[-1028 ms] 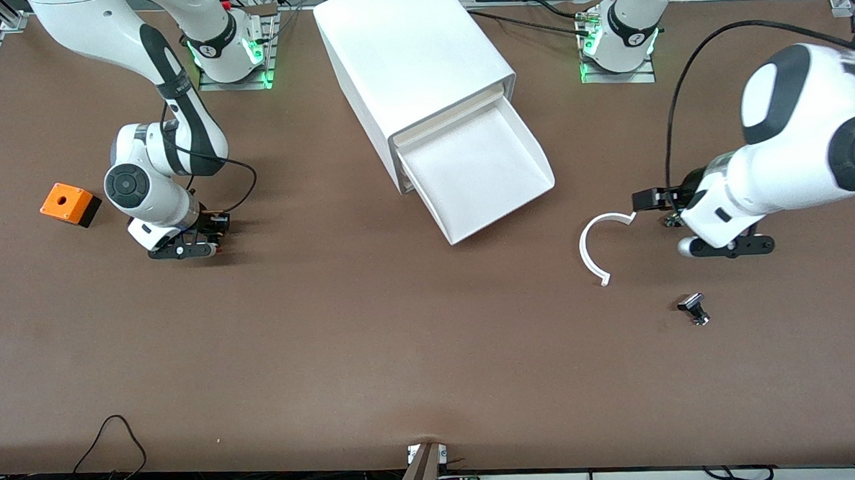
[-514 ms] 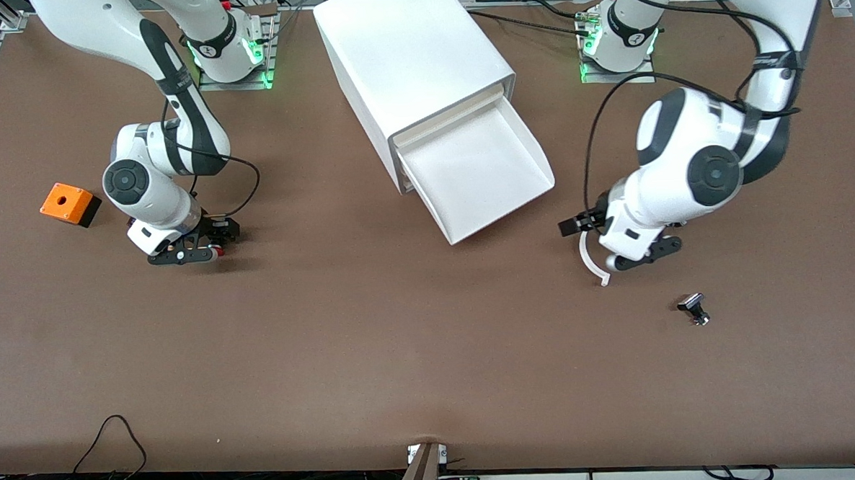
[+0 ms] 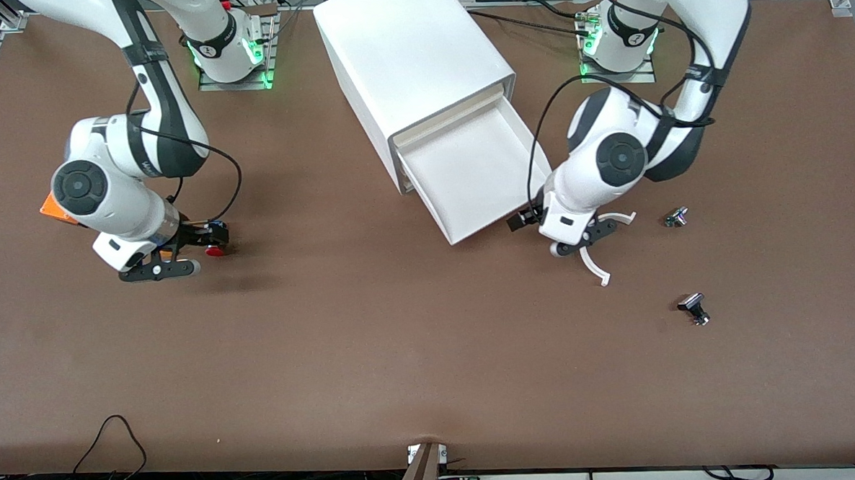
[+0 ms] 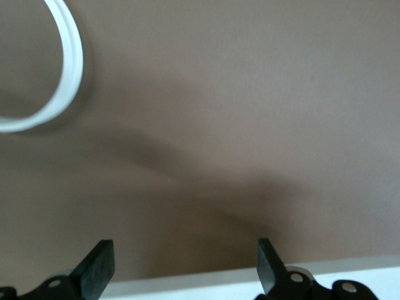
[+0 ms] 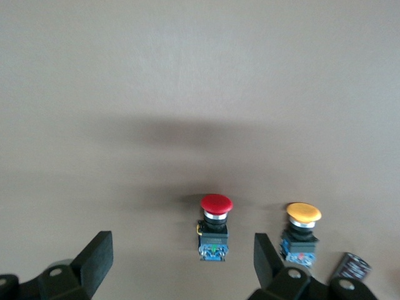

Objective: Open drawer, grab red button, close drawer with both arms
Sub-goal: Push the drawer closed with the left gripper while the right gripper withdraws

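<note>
Button [image 5: 215, 225] stands well below right gripper's [image 5: 181, 259] spread, empty fingers [image 5: 94, 259]; left gripper [image 4: 184, 262] spread, empty beside drawer [image 3: 479, 173].

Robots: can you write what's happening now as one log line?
drawer: open, empty | red button: on table, not held | right gripper: open, over it | left gripper: open, near drawer front

High front camera overlooks the table [image 3: 375, 358]; both wrist cameras face it closely.
</note>
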Motion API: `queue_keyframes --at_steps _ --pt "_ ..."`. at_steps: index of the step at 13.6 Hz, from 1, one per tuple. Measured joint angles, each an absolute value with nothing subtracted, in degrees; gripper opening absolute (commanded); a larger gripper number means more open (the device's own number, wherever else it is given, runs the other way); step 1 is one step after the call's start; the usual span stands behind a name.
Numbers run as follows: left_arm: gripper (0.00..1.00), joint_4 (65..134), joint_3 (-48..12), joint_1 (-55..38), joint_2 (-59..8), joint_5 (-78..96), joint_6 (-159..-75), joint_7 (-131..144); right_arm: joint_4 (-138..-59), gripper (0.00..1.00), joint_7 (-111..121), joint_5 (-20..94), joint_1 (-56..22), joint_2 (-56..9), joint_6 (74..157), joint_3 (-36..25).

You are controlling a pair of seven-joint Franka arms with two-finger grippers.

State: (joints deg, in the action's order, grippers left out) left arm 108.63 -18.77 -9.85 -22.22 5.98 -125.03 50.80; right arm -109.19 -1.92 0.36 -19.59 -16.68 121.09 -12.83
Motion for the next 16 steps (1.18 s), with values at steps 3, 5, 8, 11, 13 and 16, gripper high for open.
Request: queue_keyframes --at_steps 3,5,8,11,13,16 --pt "1.00 109.4 -18.8 -11.5 -22.2 6.0 -125.5 52.8 -100.4 1.00 -1.9 0.4 -19.4 -16.7 113.1 -12.9" --pt "1.00 109.8 -19.4 -11.6 -22.2 6.0 -125.5 52.8 -94.7 1.00 -1.9 0.4 -19.3 -16.7 108.4 -12.9" --pt "1.00 111.7 -21.6 -11.7 -21.9 8.5 -125.3 53.2 -87.6 1.00 -1.9 1.0 -18.5 -16.6 102.8 -12.9" --pt "1.00 114.5 -23.9 -12.1 -20.8 10.6 -125.3 53.6 -83.7 1.00 -1.7 1.1 -10.7 -16.6 100.5 -6.9" --pt "1.00 115.7 -25.6 -12.2 -20.2 12.1 -125.1 53.8 -82.3 1.00 -1.4 1.1 -7.4 -16.5 99.7 -4.6" --pt "1.00 116.3 -27.5 -12.3 -19.7 16.4 -124.1 53.8 -81.2 1.00 -1.6 1.1 -6.9 -14.6 96.1 -4.6"
